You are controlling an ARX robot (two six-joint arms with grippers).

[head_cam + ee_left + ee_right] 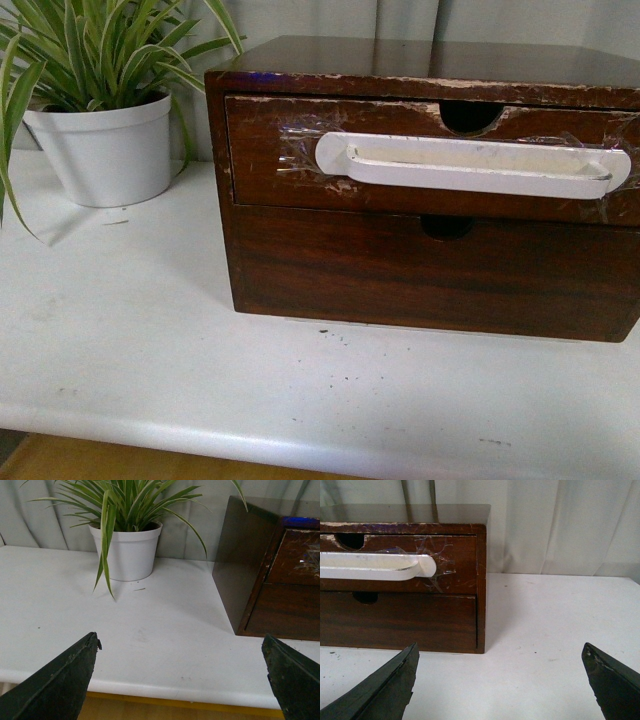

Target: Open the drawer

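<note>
The drawer (270, 160) is the upper front of a dark brown wooden box. It is scuffed, shut flush, with a long white oval handle (470, 165) taped on and a half-round notch (470, 116) above it. It also shows in the right wrist view (460, 555), with the handle's end (395, 566). My left gripper (180, 647) is open and empty over the white table, left of the box. My right gripper (500, 655) is open and empty, low in front of the box's right corner. Neither arm shows in the front view.
A plain lower drawer front (430, 270) sits under the handled one. A potted plant in a white pot (105, 150) stands at the back left, also in the left wrist view (131, 550). The white table (150, 340) ends near me. Curtains hang behind.
</note>
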